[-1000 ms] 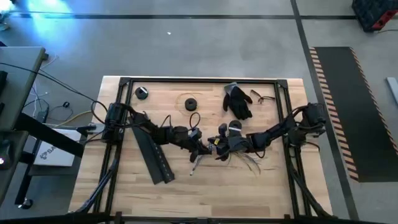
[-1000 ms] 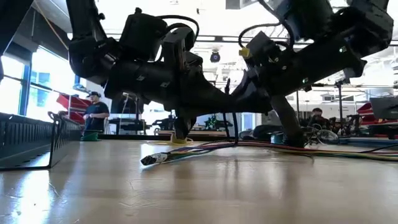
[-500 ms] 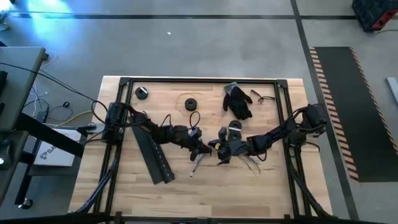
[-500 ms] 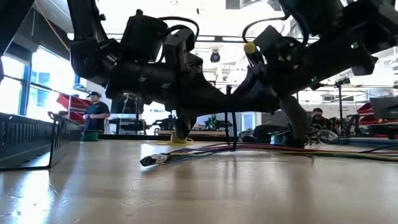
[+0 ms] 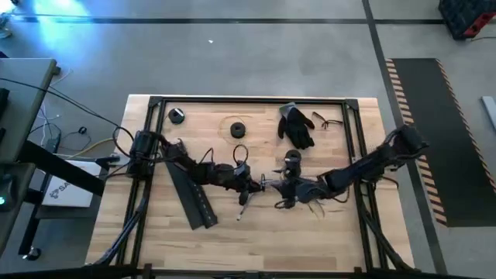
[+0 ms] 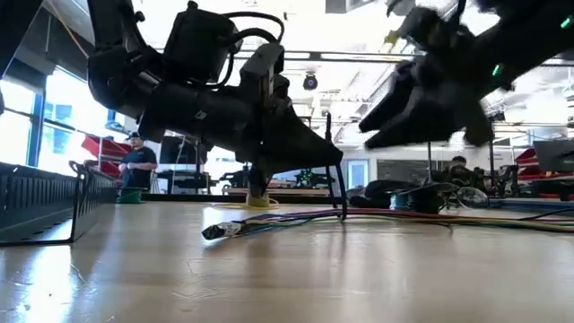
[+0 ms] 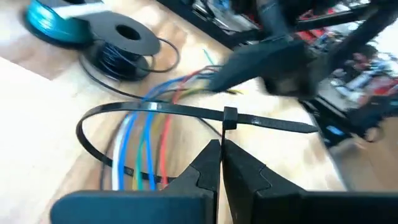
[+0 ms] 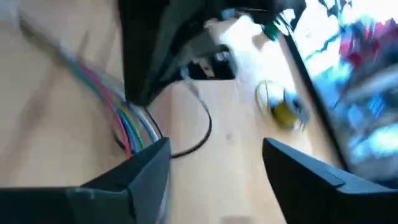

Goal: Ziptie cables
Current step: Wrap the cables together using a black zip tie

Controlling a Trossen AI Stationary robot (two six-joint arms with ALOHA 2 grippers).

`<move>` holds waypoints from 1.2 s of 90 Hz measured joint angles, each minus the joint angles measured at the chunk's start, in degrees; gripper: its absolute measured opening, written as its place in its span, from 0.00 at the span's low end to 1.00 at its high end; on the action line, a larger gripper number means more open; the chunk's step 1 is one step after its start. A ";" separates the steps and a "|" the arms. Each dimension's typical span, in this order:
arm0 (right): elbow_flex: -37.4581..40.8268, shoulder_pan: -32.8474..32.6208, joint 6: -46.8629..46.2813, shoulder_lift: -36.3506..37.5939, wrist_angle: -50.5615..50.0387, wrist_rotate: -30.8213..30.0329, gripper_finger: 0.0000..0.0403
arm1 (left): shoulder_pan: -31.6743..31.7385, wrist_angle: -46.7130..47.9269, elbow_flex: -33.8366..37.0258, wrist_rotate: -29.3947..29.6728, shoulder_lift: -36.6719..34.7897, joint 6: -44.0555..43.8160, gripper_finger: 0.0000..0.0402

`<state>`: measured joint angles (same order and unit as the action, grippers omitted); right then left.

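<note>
Your right gripper [image 5: 285, 188] has let go and backed off toward three o'clock, fingers wide. The left gripper [image 7: 221, 163] pinches the zip tie [image 7: 149, 112], looped loosely round the cables [image 7: 140, 140] mid-table, so tightening remains

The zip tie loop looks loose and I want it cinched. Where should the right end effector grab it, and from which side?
Take the free tail of the zip tie, the straight strip sticking out past its locking head. It stands clear of the cables and points up, away from the table, beside the right end effector, which is open, so it could likely come straight in from the side. The left end effector is shut on the loop.
</note>
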<state>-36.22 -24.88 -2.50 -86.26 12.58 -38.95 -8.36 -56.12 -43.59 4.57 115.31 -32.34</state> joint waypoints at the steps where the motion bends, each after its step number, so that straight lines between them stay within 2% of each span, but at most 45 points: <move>1: -0.28 -0.24 -2.19 0.21 -0.31 0.09 0.62 | -0.15 -0.01 0.00 0.75 0.00 0.19 0.00; 7: -1.99 -1.75 -12.48 0.50 -1.40 0.47 0.62 | -0.95 0.14 0.00 5.89 0.00 1.80 0.00; 13: -3.84 -2.99 -18.96 -0.90 -3.29 -0.51 0.62 | -1.70 0.71 0.00 12.50 0.00 3.10 0.00; 20: -6.39 -4.27 -23.21 -3.84 -7.15 -4.33 0.60 | -2.10 1.05 0.00 19.05 0.00 4.94 0.00; 29: -10.23 -4.46 -25.70 -8.57 -10.29 -8.17 0.59 | -2.08 1.32 -0.28 23.08 0.00 7.66 0.00; 42: -16.45 -3.98 -25.51 -14.25 -12.68 -16.03 0.59 | -2.08 3.78 -2.61 24.28 0.04 11.17 0.00; 52: -21.30 -3.48 -26.22 -16.95 -18.10 -20.72 0.59 | -2.41 5.79 -4.04 24.36 0.04 13.51 0.00; 61: -24.13 -2.77 -29.45 -18.13 -23.12 -20.99 0.58 | -2.83 6.46 -4.37 24.53 0.04 14.53 0.00; 79: -23.94 -0.77 -38.83 -18.34 -24.75 -19.86 0.57 | -3.03 6.58 -4.37 24.61 0.04 14.65 0.00; 89: -23.85 0.11 -39.70 -18.38 -24.86 -18.23 0.50 | -3.14 6.64 -4.37 24.62 0.04 15.00 0.00; 108: -23.83 0.52 -39.58 -18.38 -24.79 -17.75 0.27 | -3.17 6.69 -4.37 24.60 0.04 15.03 0.00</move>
<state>-60.05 -24.36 -42.08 -104.64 -12.21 -56.70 -11.53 -49.43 -47.97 29.17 115.35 -17.31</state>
